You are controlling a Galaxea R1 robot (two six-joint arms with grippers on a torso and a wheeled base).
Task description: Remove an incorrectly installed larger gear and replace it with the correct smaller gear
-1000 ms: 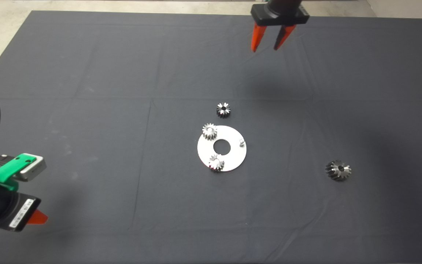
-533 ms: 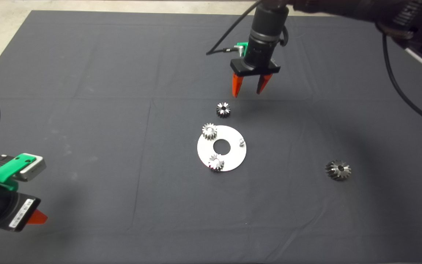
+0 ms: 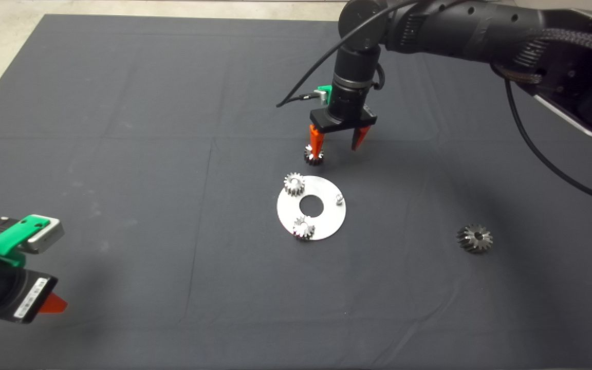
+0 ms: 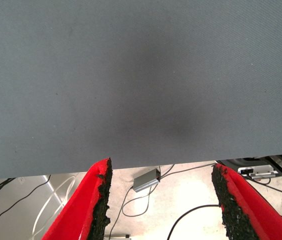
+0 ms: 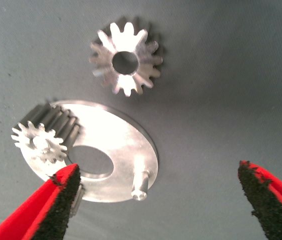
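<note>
Smaller gear [image 3: 313, 154], dark steel with a centre hole, lies on the mat [image 3: 121, 154] just beyond the round silver plate [image 3: 327, 226], toward the far edge. Right gripper [image 3: 338, 144] hangs above it, jaws wide; next it must centre, descend and close. Larger grey cone-shaped gear [image 3: 474, 238] lies discarded toward the right edge. Left gripper [image 4: 161, 200] waits open at the near-left corner.

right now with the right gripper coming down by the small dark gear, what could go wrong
1. The right gripper hangs open with its fingers not yet centred over the smaller gear; closing could knock it away.
2. The round plate with its bare peg lies close by; a sideways correction might bump it.
3. The larger gear lies loose on the mat, clear of this move.
</note>
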